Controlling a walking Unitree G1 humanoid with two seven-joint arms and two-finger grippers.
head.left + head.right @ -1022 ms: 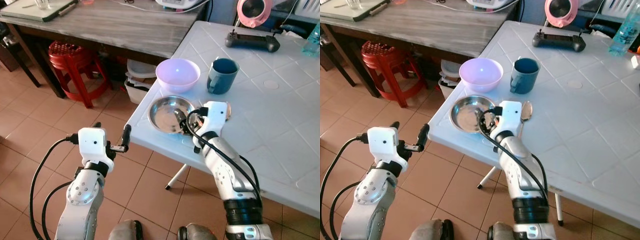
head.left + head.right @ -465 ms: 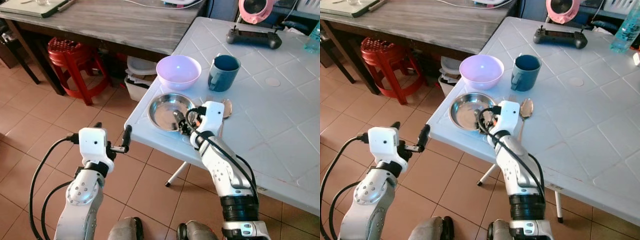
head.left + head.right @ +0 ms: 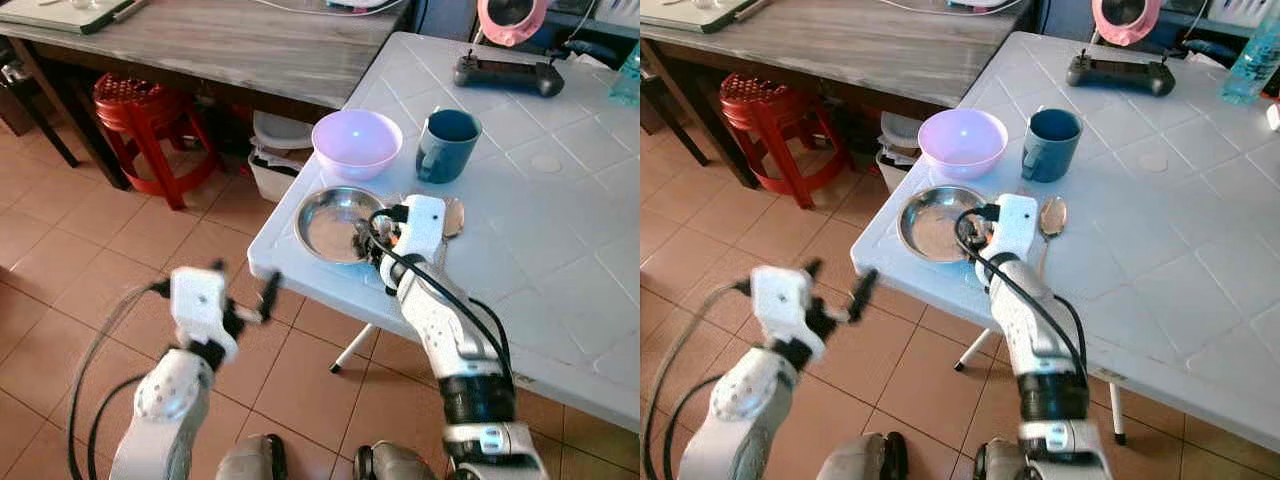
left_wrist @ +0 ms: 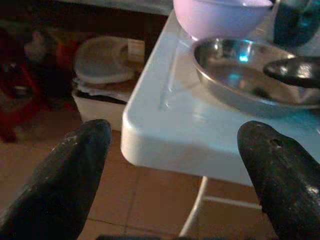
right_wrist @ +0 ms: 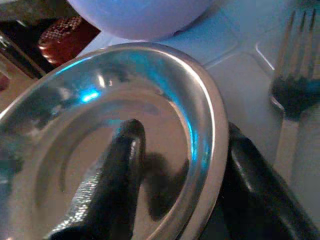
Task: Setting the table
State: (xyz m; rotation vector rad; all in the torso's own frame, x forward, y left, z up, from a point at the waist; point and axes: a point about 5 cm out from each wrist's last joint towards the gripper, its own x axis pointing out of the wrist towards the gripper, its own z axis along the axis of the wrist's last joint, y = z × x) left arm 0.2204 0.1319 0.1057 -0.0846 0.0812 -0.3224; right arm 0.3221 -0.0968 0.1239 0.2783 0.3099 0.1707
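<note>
The right gripper (image 5: 175, 195) straddled the rim of the shallow round steel plate (image 3: 337, 222) near the white plastic table (image 3: 560, 250) corner; the left gripper (image 4: 175, 165) hung open below the edge

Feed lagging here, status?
Right gripper straddling steel plate rim, one finger inside, one outside. Left gripper open off the table corner. Fork beside plate.

Shallow round steel plate (image 3: 337, 223) sitting flat near worktop (image 3: 560, 250) corner, rim straddled by right hand (image 5: 175, 200): 1 finger inside, 1 outside. Lilac bowl (image 3: 356, 145) standing upright just behind. Blue mug (image 3: 445, 147) beside bowl. Fork (image 5: 292, 100) and spoon (image 3: 1052, 216) lying beside plate.
</note>
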